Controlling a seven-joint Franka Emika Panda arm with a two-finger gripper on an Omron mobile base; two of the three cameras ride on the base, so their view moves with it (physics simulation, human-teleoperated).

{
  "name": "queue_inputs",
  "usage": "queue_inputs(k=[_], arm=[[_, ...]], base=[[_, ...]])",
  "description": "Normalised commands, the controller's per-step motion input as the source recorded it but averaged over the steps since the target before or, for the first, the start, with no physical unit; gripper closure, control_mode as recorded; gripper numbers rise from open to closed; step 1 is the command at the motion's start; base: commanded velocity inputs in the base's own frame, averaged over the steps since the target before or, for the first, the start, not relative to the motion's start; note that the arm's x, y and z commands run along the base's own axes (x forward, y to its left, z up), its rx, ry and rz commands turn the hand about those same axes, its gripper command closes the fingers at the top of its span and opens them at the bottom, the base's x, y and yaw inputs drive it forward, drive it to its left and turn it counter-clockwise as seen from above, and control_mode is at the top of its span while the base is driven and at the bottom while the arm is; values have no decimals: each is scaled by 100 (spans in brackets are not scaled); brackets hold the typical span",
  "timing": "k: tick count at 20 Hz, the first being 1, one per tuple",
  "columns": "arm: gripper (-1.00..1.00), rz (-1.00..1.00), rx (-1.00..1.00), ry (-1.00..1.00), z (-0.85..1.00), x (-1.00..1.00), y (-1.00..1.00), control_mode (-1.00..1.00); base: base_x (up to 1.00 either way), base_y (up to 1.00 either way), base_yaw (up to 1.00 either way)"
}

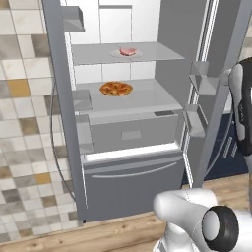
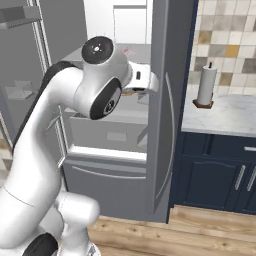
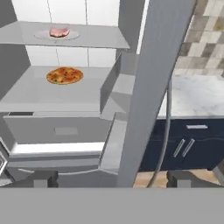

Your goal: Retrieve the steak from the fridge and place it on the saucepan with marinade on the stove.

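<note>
fridge (image 1: pixel 133 162) open, steak (image 1: pixel 128 51) on upper shelf (above pizza (image 1: pixel 116 88)), fingers (image 3: pixel 43 178) apart

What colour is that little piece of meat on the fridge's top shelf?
The steak is pinkish-red with a paler edge, clearest in the hand view.

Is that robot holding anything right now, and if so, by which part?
Nothing. The end effector is open and empty, and the steak lies on its plate on the upper fridge shelf.

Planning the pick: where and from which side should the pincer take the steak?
Grip the steak across its short edges, coming in level from the fridge's open front, just above its plate; it lies flat on the upper shelf, so overhead room looks tight.
</note>
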Motion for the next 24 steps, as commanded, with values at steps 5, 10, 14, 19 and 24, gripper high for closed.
queue_inputs(k=[5, 10, 14, 19, 24], arm=[[-100, -25, -18, -4, -21, 3, 100, -100], [-100, -34, -7, -13, 2, 9, 63, -100], [-100, -23, 3, -18, 0, 2, 25, -100], [-100, -18, 7, -18, 0, 22, 2, -100], [-100, -13, 1, -14, -4, 30, 0, -100]], base=[[0, 0, 0], [0, 0, 0], [0, 0, 0], [0, 0, 0], [0, 0, 0]])
